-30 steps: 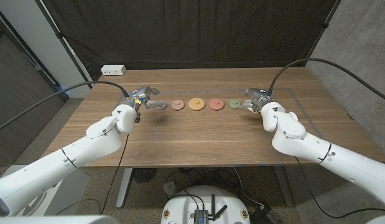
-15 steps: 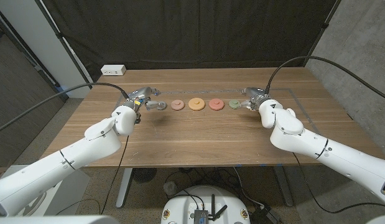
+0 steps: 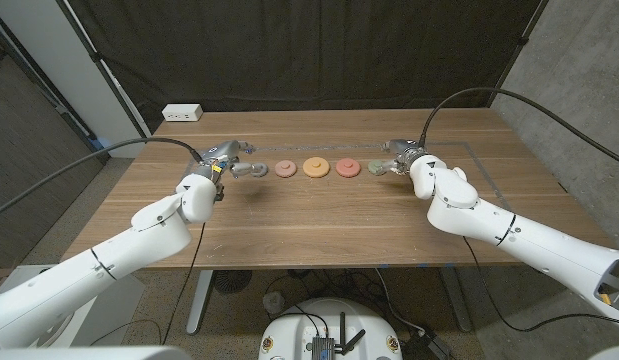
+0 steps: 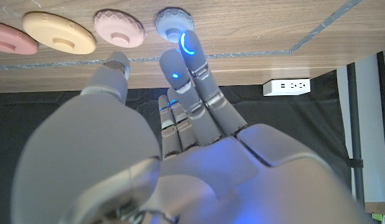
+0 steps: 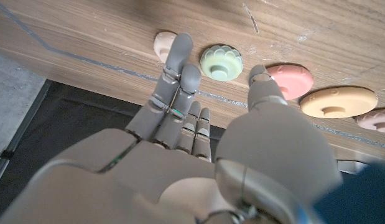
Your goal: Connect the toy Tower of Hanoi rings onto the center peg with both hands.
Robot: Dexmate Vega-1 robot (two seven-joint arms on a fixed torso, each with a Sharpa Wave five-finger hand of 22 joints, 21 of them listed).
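Note:
Several flat toy rings lie in a row across the table: pink (image 3: 285, 168), orange (image 3: 315, 167), red (image 3: 347, 168) and green (image 3: 375, 168). A pale blue ring (image 4: 173, 18) ends the row on the left and a small cream ring (image 5: 162, 43) ends it on the right. My left hand (image 3: 229, 158) reaches toward the blue ring, fingers (image 4: 187, 43) stretched to its edge and thumb apart, holding nothing. My right hand (image 3: 404, 160) hovers at the cream and green rings (image 5: 221, 61), fingers (image 5: 176, 56) extended, thumb toward the red ring (image 5: 290, 78), holding nothing.
A white power strip (image 3: 182, 113) lies at the table's far left corner. A thin tape line (image 3: 469, 150) marks a rectangle on the wooden top. Black curtains hang behind the table. Bare wood spreads in front of the ring row.
My right hand has slid left along the row, closing in on the green and cream rings. My left hand has edged slightly away from the blue ring.

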